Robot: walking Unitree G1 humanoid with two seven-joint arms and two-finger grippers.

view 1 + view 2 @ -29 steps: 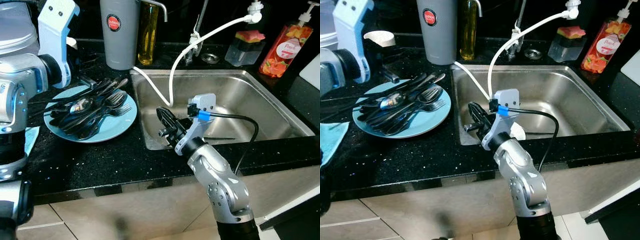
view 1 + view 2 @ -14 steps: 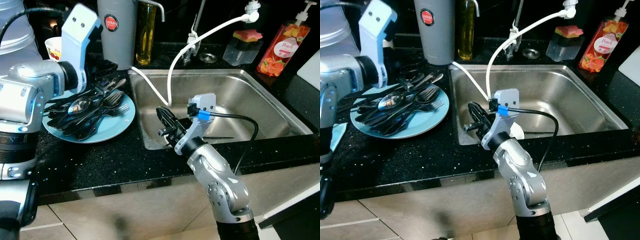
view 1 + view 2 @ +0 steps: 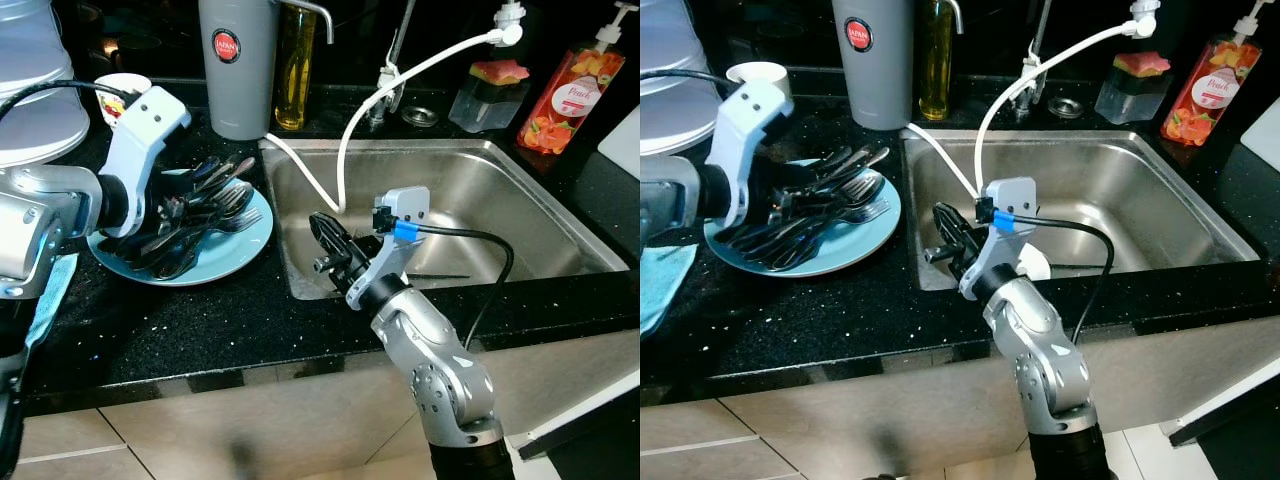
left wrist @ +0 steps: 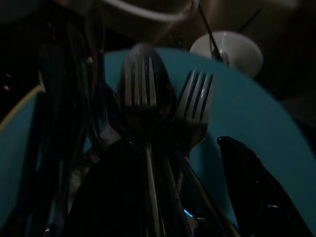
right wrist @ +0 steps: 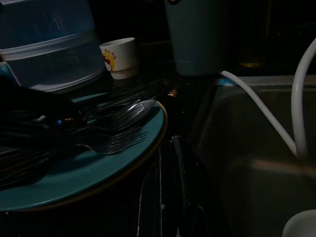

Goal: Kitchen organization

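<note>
A light blue plate [image 3: 238, 250] on the black counter left of the sink holds a pile of several dark forks and spoons [image 3: 205, 198]. My left gripper [image 3: 172, 213] is down in that pile, open; in the left wrist view its black fingers [image 4: 254, 190] straddle the handles, with a fork [image 4: 197, 98] and a spoon [image 4: 146, 91] just ahead. My right gripper [image 3: 325, 238] hovers over the sink's front left corner, shut and empty. The right wrist view has its fingers [image 5: 170, 190] pressed together, pointing toward the plate [image 5: 123, 158].
A steel sink [image 3: 500, 190] with a white hose [image 3: 400, 82] lies to the right. Behind stand a grey flask [image 3: 238, 60], an oil bottle [image 3: 295, 65], a soap bottle [image 3: 570, 100] and a white cup [image 3: 118, 88]. A pale cloth [image 3: 655, 275] lies at far left.
My left arm has come down from above the plate's far side, and its gripper now sits in the cutlery pile. The right arm has stayed put.
</note>
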